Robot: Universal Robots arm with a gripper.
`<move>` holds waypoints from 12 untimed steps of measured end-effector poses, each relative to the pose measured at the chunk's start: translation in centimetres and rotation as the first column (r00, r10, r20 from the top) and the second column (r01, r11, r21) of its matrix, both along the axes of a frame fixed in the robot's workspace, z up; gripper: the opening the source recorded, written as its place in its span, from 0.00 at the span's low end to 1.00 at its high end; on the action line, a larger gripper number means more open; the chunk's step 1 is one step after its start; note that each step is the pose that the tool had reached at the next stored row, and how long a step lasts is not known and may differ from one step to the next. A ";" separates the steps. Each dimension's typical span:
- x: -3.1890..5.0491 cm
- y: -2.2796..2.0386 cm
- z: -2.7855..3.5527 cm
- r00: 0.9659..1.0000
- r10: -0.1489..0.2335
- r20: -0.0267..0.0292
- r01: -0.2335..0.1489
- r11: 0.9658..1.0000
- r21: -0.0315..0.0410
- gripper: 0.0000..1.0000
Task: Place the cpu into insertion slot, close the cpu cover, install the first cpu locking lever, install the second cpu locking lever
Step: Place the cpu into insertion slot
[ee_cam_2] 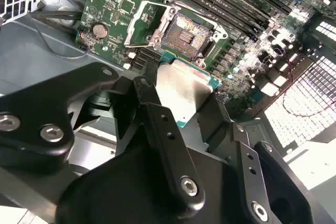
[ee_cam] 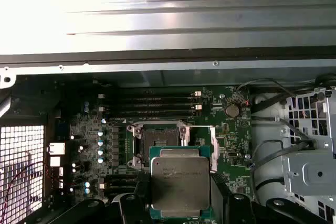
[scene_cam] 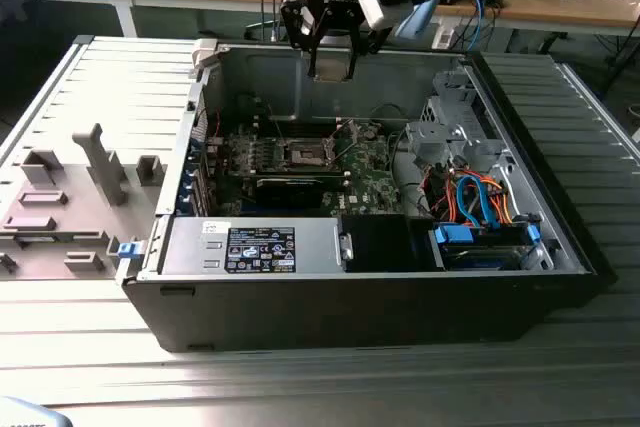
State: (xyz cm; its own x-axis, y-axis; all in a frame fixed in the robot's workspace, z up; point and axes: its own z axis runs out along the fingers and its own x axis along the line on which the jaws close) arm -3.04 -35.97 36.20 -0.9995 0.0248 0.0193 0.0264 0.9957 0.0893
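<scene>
None of the four steps is finished, by my reading. The small flat square cpu (ee_cam: 180, 184) with its dull silver-grey metal top is pinched by two opposite edges between the fingers of the black metal gripper (scene_cam: 331, 65), which hangs high above the open grey steel computer case (scene_cam: 560, 247). In both wrist views the chip is in the air, apart from the insertion slot (ee_cam: 157, 142), a small square black socket with a dark centre and a metal rim on the green motherboard (ee_cam: 231, 153). Seen from the first wrist view, the chip sits just to the near side of that slot and not squarely over it.

The slot lies bare, its contact field exposed in the second wrist view. The cpu cover (ee_cam_2: 137, 14), a thin silver-grey metal frame plate, appears swung up and back beside the slot, so it is not closed. I cannot pick out either locking lever with confidence, so both count as undone.

Faint engraved lines cross the chip's top, too soft to read. Well away from the slot, a black-and-white rectangular sticker (scene_cam: 260, 249) on the case carries print too fine to make out.
</scene>
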 end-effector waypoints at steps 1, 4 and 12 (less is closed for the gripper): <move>0.00 0.00 0.00 1.000 0.000 0.000 0.000 1.000 0.000 0.55; -0.02 0.00 -0.55 1.000 0.000 0.000 0.000 1.000 0.000 0.55; -0.02 0.00 -0.74 1.000 0.000 0.000 0.000 1.000 0.000 0.55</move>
